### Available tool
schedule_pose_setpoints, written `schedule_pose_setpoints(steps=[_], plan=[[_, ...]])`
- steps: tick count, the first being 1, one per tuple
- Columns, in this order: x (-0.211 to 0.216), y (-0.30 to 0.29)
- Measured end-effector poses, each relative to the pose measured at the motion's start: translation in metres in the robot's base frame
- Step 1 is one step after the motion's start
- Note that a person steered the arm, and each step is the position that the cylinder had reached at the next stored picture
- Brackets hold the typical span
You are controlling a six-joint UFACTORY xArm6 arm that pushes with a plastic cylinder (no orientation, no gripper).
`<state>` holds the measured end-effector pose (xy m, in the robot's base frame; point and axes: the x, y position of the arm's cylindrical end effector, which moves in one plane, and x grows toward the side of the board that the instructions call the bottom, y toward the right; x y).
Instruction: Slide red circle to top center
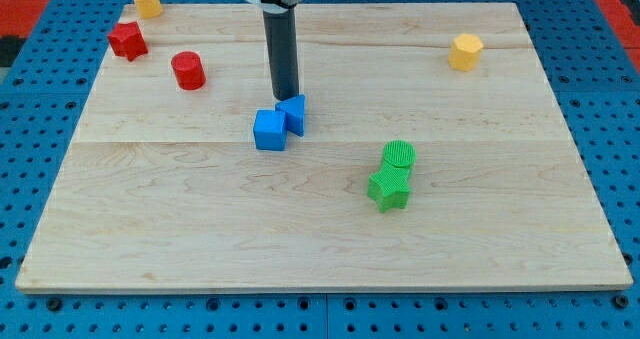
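Observation:
The red circle (188,70) is a short red cylinder standing at the upper left of the wooden board (320,239). My tip (286,98) is the lower end of the dark rod near the board's middle, just above and touching or nearly touching two blue blocks. It lies well to the right of the red circle and a little lower in the view. The top centre of the board lies behind the rod.
A red star block (127,40) sits left of the red circle. A yellow block (147,0) is at the top left corner, another yellow block (466,52) at the upper right. A blue cube (269,130) touches a second blue block (293,114). A green circle (399,155) touches a green star (388,190).

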<state>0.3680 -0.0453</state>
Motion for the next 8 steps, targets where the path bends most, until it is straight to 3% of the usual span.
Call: schedule_pose_setpoints(steps=[2,6,8], plan=[[0.019,-0.025],[0.048,-0.134],[0.012,-0.149]])
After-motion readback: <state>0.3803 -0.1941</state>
